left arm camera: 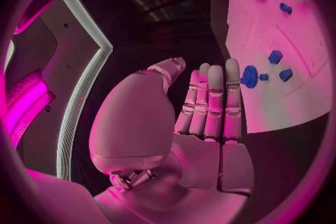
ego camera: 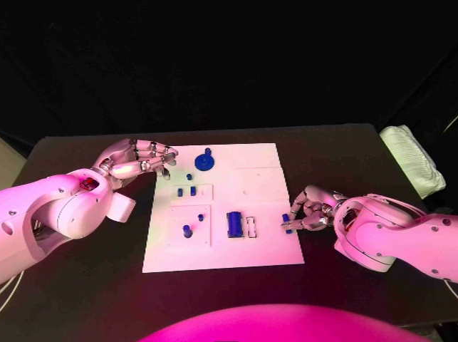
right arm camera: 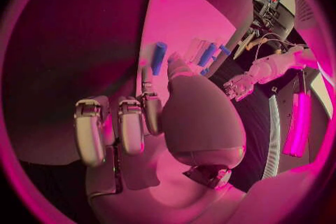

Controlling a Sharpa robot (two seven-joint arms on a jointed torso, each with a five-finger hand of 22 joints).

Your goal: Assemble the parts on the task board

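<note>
**Small peg at my right fingertips, board edge just inside**

My right robot hand (ego camera: pixel 309 211) sits at the right edge of the task board (ego camera: pixel 259 246), fingers curled inward, and a small blue peg (ego camera: pixel 287 219) lies roughly flat at my fingertips. From the head view I judge it pinched there, though the contact itself is too small to be sure of. The peg's long axis points away from me, and it lies on the board side of my palm, toward the robot's left. Just beyond it on the board stand a pale slotted frame (ego camera: pixel 251 226) and then a long blue block (ego camera: pixel 233 224), its long axis pointing away from me; both are much nearer this hand than the other.

My left robot hand (ego camera: pixel 138 159) hovers at the far left corner of the board with nothing in it. In the left wrist view its fingers (left arm camera: pixel 210 102) lie straight and side by side, the thumb apart. Nearest it is the round blue disc (ego camera: pixel 205 162) with its small knob, then two short blue pieces (ego camera: pixel 186 191) standing in a recess.

Nearer the front-left of the board, another small blue part (ego camera: pixel 188 231) rests in its own recessed plate. The board is white and flat on the dark worktop (ego camera: pixel 85 285). I judge the next placement falls to the right side, moving inward
</note>
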